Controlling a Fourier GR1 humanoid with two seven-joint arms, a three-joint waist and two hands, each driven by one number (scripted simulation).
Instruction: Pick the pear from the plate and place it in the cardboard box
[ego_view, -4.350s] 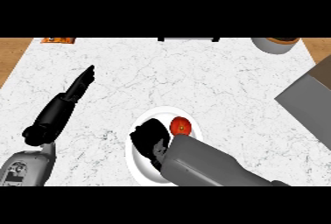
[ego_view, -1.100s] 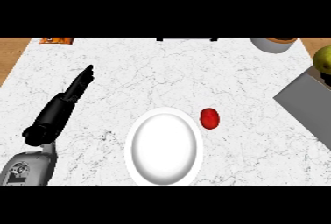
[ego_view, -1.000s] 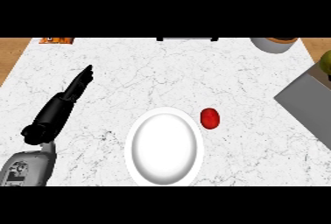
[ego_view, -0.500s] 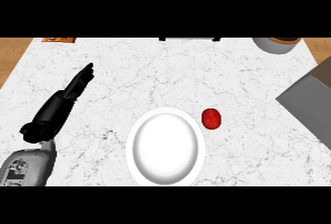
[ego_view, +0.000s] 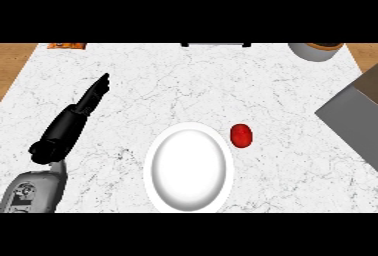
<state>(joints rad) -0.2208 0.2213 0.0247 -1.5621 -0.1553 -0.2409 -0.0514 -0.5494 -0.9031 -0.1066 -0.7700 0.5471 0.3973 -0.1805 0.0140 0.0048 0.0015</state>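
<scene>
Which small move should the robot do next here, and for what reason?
Probably bring the right hand, out of view, over the counter to check. The plate is bare, no pear shows, and only a red fruit lies beside its right rim. The box is cut off at the right edge; the left hand rests open.

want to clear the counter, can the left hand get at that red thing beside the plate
Probably yes, with a stretch: the left hand is open, and only the plate lies partly between it and the red thing, which sits uncovered on the counter.
</scene>
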